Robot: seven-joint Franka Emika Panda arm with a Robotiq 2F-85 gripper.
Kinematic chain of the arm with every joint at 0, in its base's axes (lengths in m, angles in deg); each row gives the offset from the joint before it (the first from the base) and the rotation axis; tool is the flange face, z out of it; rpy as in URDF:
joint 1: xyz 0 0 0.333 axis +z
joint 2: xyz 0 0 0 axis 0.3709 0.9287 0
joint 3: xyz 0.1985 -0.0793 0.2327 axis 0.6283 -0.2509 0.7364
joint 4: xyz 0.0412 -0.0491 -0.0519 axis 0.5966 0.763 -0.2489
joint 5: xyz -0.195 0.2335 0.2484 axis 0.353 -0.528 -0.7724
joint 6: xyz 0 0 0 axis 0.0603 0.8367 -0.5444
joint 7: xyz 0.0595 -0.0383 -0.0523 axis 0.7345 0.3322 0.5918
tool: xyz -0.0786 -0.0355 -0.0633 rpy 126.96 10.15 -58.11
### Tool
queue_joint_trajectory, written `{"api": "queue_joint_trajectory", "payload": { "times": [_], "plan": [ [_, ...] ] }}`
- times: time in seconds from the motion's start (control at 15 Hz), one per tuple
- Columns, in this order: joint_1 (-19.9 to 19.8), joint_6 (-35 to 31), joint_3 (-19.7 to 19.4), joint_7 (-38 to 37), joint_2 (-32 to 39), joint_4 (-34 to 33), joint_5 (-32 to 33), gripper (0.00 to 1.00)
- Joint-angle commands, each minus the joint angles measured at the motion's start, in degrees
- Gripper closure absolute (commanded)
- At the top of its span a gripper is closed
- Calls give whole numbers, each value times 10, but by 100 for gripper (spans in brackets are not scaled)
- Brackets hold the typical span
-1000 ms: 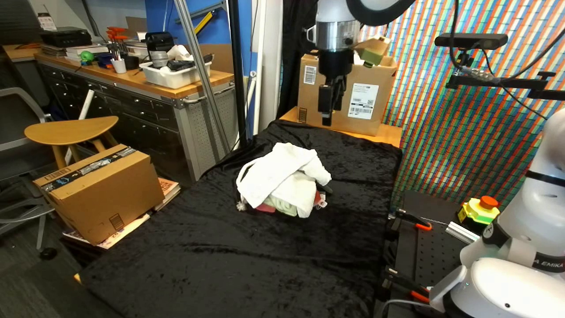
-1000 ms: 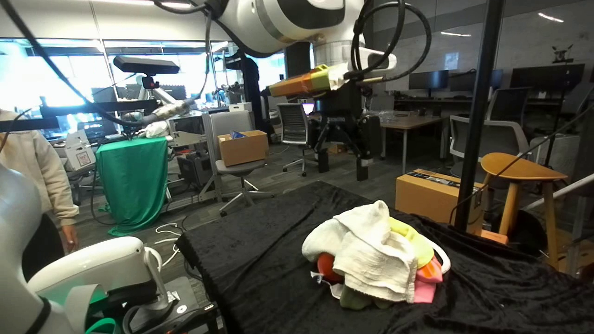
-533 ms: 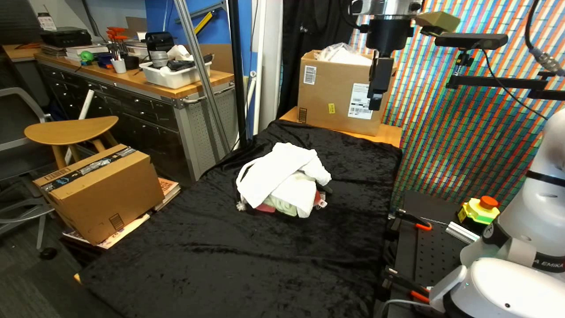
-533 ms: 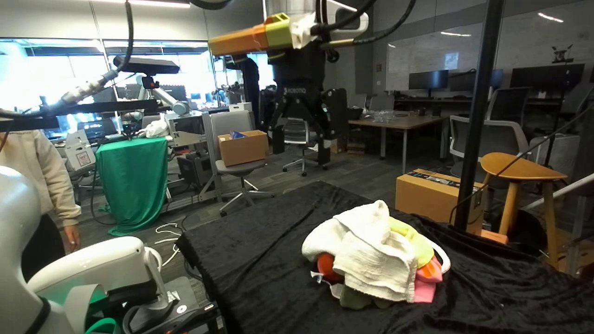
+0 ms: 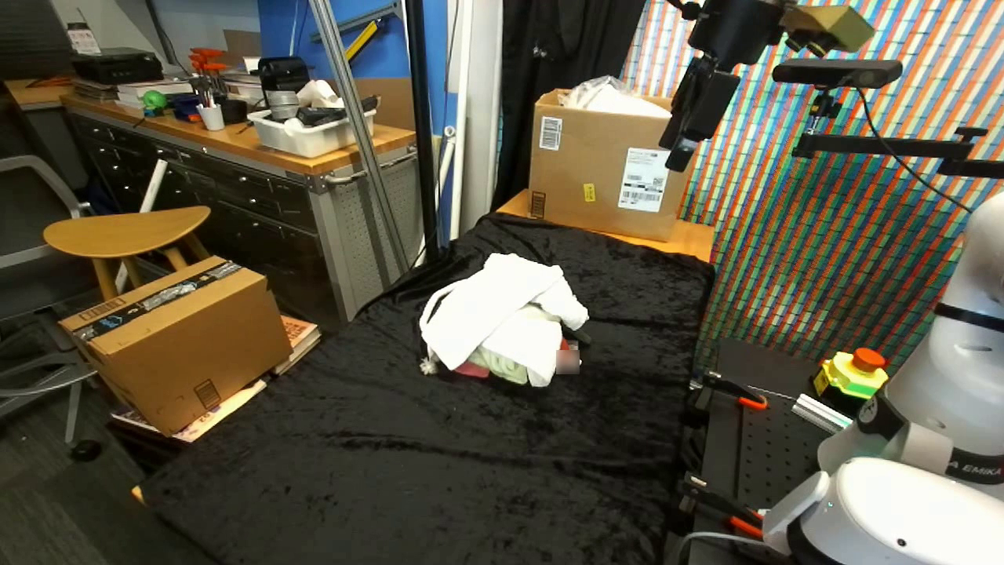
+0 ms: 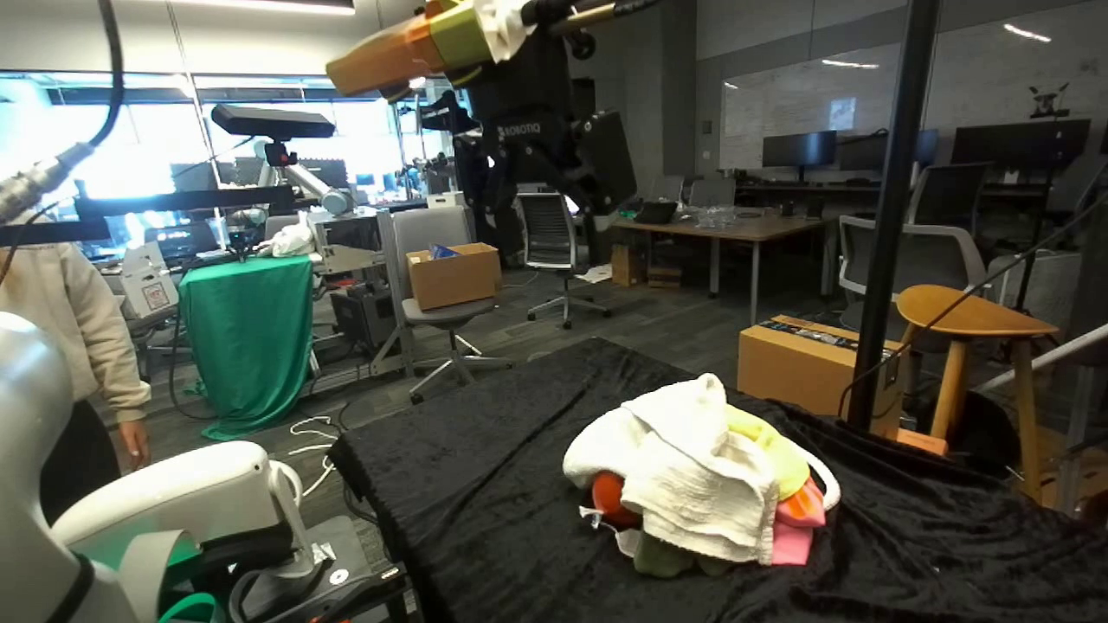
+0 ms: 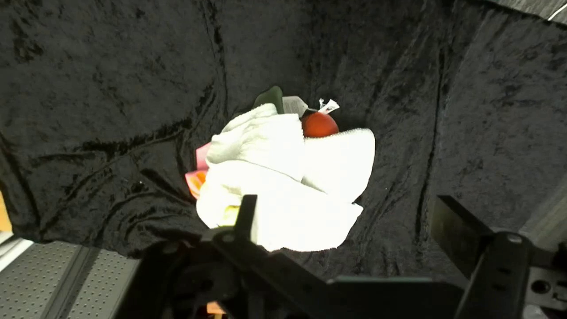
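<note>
Gripper (image 7: 346, 208) tilted, jaws wide apart, empty; white cloth heap (image 6: 692, 484) well below, farther in from robot-side edge of black-draped table (image 5: 439, 463)

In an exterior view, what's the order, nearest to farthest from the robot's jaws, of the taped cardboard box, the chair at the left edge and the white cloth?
1. White cloth: near the picture's middle.
2. Taped cardboard box: low on the left.
3. Chair: farthest, at the left edge.

Windows (image 6: 151, 137) glare; the wrist view's white cloth (image 7: 305, 208) is overexposed.
</note>
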Motion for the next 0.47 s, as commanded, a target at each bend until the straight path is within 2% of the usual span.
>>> {"api": "queue_joint_trajectory", "payload": {
  "times": [0.0, 0.13, 0.2, 0.4],
  "plan": [
    [20, -38, -10, 24, -32, 29, -7, 0],
    [25, -26, -16, 20, -28, 28, -18, 0],
    [17, -18, -5, 8, -15, 19, 0, 0],
    [17, -17, -5, 8, -14, 22, 0, 0]
  ]
}}
